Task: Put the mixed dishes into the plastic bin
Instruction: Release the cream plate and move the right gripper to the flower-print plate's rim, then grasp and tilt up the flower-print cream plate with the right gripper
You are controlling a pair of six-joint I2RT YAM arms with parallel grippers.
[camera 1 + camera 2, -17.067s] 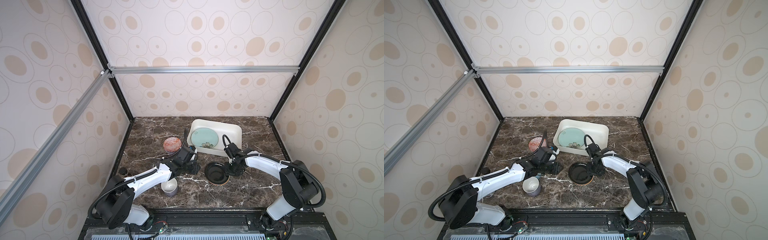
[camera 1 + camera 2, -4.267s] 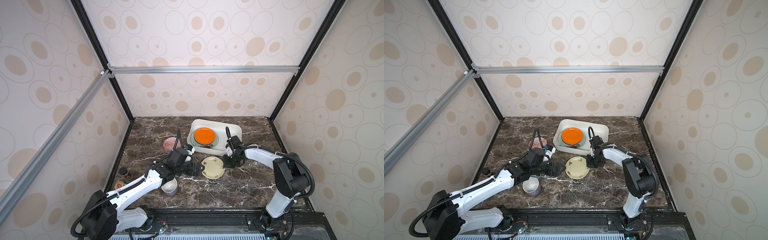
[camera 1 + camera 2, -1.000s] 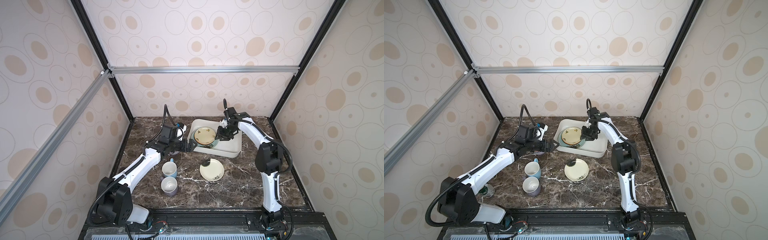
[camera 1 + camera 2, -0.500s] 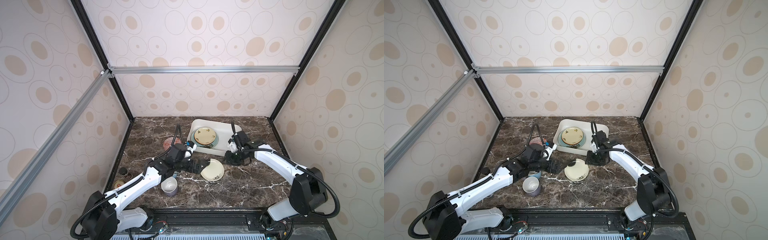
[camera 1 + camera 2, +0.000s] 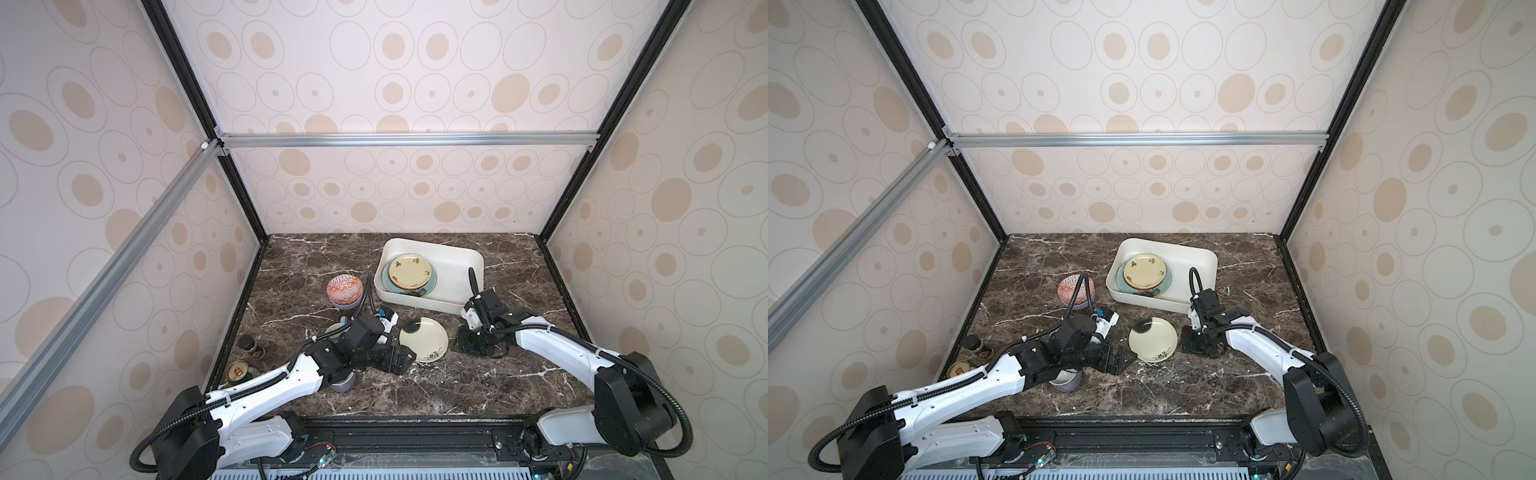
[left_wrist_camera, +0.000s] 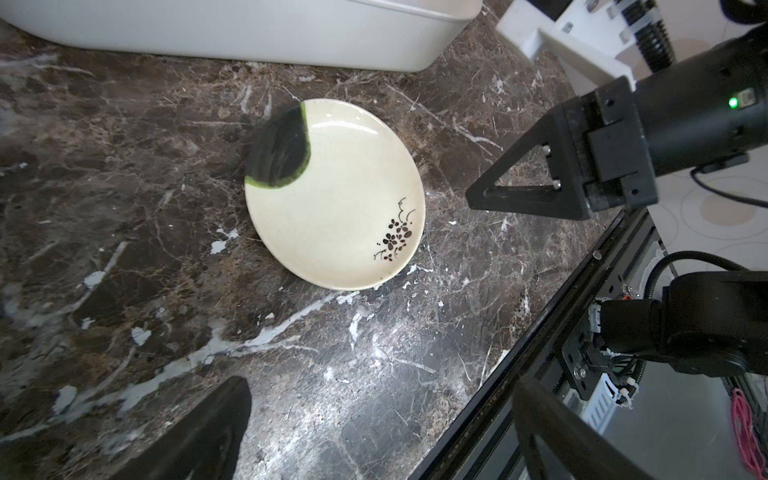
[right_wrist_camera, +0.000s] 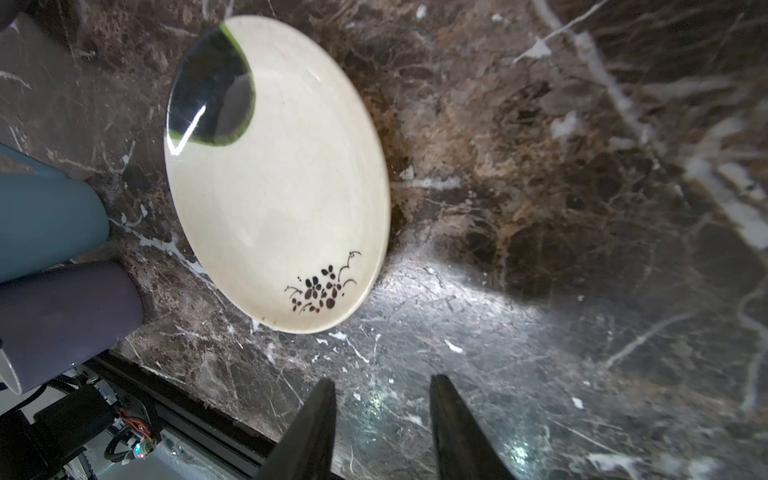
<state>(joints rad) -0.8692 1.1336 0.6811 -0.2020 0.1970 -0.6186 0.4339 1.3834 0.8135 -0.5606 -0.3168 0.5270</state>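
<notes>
Fingers (image 6: 195, 440) of the left gripper (image 5: 401, 360) are standing spread wide and empty, with the black-and-cream plate (image 5: 424, 338) lying on the marble table (image 5: 457, 386) just ahead of them. Across the plate, the right gripper (image 5: 463, 343) is facing them with jaws partly parted, gripping nothing, while the plastic bin (image 5: 457, 257) is sitting just beyond both.

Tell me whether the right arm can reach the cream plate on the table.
Probably yes: the right end effector, open and empty, sits beside the cream plate with only bare marble between them; the light-blue mug and lavender mug stand on its far side.
</notes>
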